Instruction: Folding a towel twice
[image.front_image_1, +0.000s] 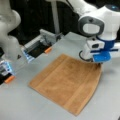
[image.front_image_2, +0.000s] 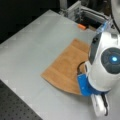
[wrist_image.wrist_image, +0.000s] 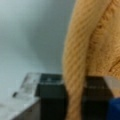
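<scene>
The towel lay spread in a single layer on the grey table, one corner reaching toward the table's near edge in a front view, with no fold yet showing. The gripper stood low over the corner at that view's right, and the wrist view showed its fingers pressed together on a ridge of the cloth that rose between them. By that evidence the first fold was only beginning, the corner pinched and well off the table. Carrying it over would call for a firm pinch.
</scene>
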